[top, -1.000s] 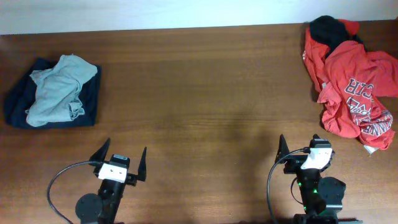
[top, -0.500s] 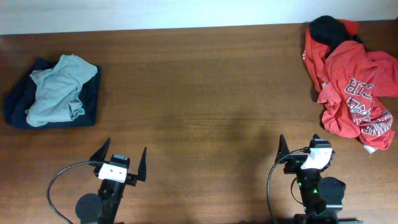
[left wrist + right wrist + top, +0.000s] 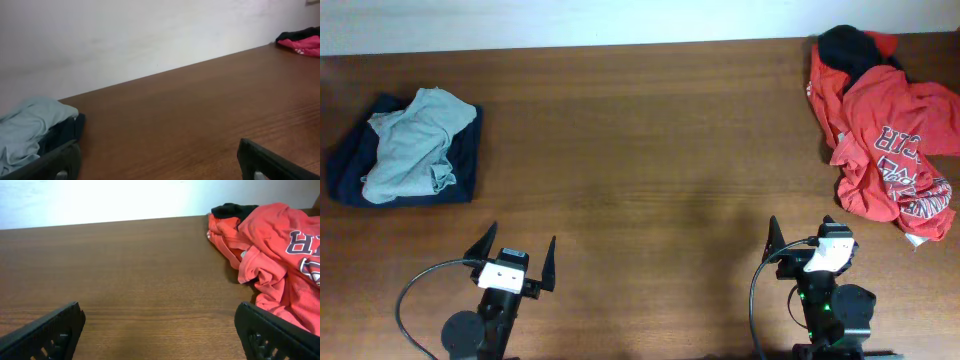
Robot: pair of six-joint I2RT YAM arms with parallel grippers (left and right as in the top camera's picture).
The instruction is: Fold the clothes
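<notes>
**Currently idle: nothing folded, nothing held**

Found left tool [image 3: 523, 238] and right tool [image 3: 801, 230] spread wide, pinching nothing, parked at near edge of bench [image 3: 640, 150]. Observed red printed T-shirt [image 3: 890, 140] crumpled at far right corner, with black garment [image 3: 848, 45] bunched at its far end. Logged pale grey-green garment [image 3: 410, 145] heaped on navy garment [image 3: 465, 165] at far left. Judged all soft, light and limp; expect dragging and bunching rather than sliding. Recommend pinching a hem edge or shoulder seam low against the wood, then lifting and spreading flat before any fold.
</notes>
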